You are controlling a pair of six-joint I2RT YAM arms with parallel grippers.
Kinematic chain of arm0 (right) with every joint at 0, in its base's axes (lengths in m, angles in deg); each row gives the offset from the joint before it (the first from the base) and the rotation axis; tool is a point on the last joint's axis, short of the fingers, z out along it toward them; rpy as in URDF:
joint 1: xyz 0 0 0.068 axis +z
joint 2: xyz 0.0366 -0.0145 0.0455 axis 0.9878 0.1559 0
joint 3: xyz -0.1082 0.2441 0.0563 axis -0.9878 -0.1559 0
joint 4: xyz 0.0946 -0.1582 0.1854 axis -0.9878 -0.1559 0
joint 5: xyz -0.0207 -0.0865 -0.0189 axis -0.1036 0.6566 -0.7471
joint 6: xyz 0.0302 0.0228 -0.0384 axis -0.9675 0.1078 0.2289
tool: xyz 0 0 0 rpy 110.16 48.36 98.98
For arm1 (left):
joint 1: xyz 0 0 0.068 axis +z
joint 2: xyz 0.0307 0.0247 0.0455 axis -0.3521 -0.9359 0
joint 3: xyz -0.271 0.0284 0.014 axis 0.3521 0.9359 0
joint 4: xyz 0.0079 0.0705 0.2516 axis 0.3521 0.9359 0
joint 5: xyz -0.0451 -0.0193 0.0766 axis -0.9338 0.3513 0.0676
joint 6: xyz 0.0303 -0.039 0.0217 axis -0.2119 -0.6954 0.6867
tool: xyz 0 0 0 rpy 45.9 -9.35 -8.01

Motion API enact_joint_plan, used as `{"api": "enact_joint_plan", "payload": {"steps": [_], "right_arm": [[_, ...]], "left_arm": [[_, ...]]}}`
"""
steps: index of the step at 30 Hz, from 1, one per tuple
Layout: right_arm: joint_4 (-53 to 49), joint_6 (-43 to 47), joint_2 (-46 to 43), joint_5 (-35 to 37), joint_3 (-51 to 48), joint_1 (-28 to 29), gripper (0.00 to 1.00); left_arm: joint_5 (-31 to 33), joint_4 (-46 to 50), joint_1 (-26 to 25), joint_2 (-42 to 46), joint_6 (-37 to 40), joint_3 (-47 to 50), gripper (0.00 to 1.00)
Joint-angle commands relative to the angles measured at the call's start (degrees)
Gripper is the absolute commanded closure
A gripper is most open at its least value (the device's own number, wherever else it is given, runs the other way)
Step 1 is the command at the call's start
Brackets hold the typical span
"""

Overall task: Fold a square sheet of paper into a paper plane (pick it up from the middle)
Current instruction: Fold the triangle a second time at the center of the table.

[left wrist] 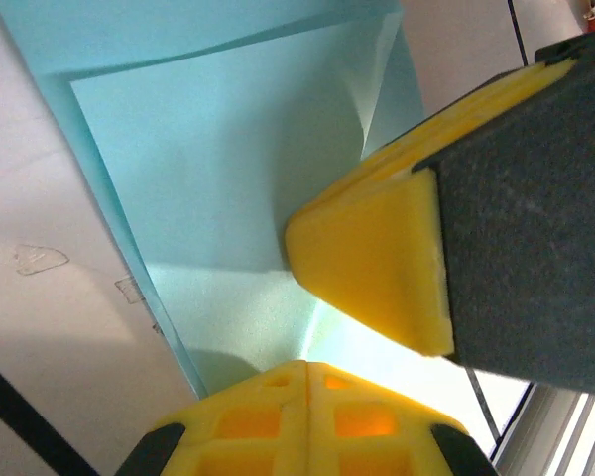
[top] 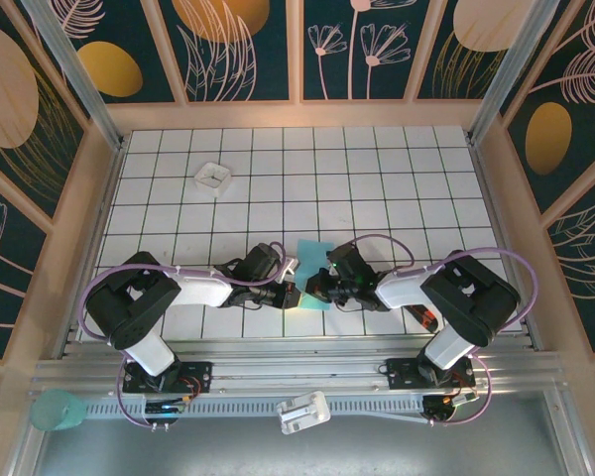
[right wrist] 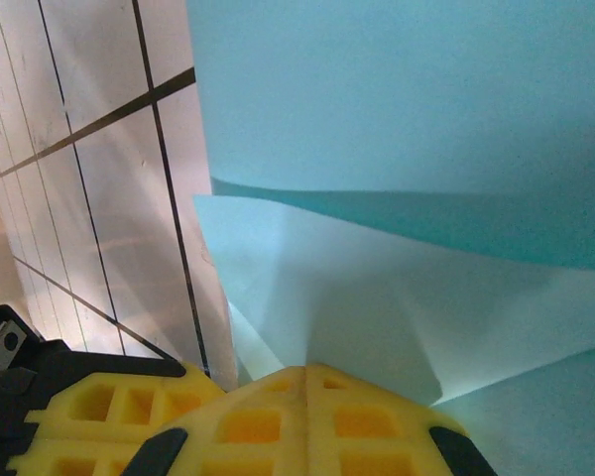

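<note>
turquoise paper (top: 313, 255) touching left tool (left wrist: 307, 369), right tool (right wrist: 305, 369)

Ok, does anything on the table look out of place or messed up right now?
Only the turquoise paper: it is partly folded and puckers into uneven creases where the left gripper and right gripper pinch it. Nothing looks spilled or broken.

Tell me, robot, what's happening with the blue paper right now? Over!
Left end effector and right end effector both shut on the blue paper. Paper creased, no plane yet. White tray far back, out of the way.
</note>
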Motion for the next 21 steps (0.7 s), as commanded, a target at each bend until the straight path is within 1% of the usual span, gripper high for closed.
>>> {"api": "enact_joint_plan", "payload": {"steps": [1,21], "right_arm": [[-7.2,1.9,0.2,5.8,0.2,-2.7,1.0],[-9.1,7.8,-0.4,6.5,-2.1,-11.5,1.0]], "left_arm": [[3.5,9.1,0.4,-2.9,1.7,2.1,1.0],[3.0,9.8,0.4,-1.9,2.0,2.6,1.0]]}}
